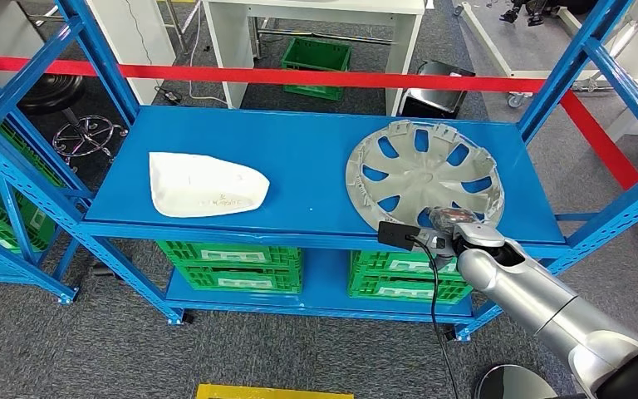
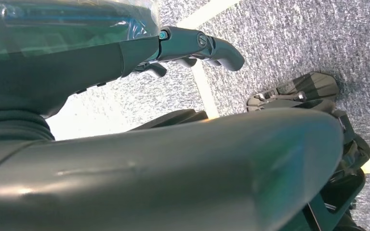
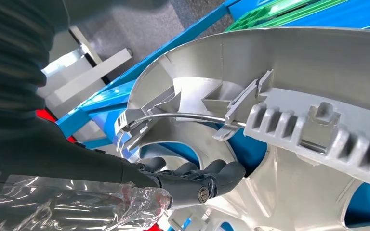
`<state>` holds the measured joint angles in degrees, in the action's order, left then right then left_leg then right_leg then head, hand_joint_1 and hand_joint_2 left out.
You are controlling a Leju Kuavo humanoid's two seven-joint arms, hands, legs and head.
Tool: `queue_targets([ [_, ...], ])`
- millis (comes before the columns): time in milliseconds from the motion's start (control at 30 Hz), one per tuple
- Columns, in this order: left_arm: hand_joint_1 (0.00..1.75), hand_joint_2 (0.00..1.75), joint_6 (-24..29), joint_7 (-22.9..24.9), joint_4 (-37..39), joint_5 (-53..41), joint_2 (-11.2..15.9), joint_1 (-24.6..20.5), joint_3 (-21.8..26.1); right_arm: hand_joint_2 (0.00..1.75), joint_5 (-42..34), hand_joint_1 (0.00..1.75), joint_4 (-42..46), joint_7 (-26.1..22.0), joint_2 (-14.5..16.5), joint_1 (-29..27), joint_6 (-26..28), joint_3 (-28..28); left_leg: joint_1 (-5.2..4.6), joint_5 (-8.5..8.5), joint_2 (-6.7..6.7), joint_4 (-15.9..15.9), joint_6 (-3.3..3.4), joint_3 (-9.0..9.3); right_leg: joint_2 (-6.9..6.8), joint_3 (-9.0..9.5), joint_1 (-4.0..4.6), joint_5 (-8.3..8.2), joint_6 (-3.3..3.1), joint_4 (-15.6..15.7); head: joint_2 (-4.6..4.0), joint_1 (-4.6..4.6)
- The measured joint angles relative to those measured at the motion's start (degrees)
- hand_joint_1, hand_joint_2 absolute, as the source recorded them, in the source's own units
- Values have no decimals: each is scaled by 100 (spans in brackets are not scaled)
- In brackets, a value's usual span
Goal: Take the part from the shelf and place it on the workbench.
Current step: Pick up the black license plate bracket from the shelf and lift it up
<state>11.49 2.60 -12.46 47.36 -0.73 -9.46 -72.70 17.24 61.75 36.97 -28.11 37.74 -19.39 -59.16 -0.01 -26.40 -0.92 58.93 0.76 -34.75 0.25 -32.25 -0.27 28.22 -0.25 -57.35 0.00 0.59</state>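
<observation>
Hubcap (image 1: 424,171) flat, inner side up, on right of blue shelf (image 1: 299,158), right hand (image 1: 447,223) at its near rim.
Dark fingers (image 3: 207,174) pressed together, reaching into a spoke opening; farther left, white panel (image 1: 203,184) lying flat.

silver hubcap (image 1: 424,170), blue shelf (image 1: 299,154), white panel (image 1: 203,186)
</observation>
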Motion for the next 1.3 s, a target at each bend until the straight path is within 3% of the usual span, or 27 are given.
queue_targets([
  [200, 0, 0, -5, -10, 0, 11, -3, -1, -1, 175, 22, 175, 0, 4, -1, 31, -2, -13, 0, 0, 0, 0, 0, 0, 0, 0, 0, 0, 0, 0, 0, 0],
  [367, 0, 0, -5, -16, 0, 12, -5, -1, 0, 175, 32, 139, 0, 12, -9, 55, -5, -21, 0, 0, 0, 0, 0, 0, 1, 0, 0, 0, 0, 0, 0, 0],
  [700, 0, 0, -4, -22, 0, 14, -28, -3, 7, 175, 44, 147, 0, 15, -10, 63, -16, -106, 0, 0, -1, -1, 0, 0, -2, 0, 0, 0, 0, 0, 0, 0],
  [833, 0, 0, -4, -18, 0, 13, -33, -4, 9, 175, 65, 174, -1, 15, -10, 63, -15, -132, 0, 0, -1, -1, 0, 0, -2, 0, 0, 0, 0, 0, 0, -1],
  [1300, 0, 0, 0, -24, 0, 13, -37, -2, 15, 175, 231, 175, -2, 14, -11, 62, 19, -215, 0, 0, 1, -1, 0, 1, 2, 1, 0, 0, 0, 0, 0, 0],
])
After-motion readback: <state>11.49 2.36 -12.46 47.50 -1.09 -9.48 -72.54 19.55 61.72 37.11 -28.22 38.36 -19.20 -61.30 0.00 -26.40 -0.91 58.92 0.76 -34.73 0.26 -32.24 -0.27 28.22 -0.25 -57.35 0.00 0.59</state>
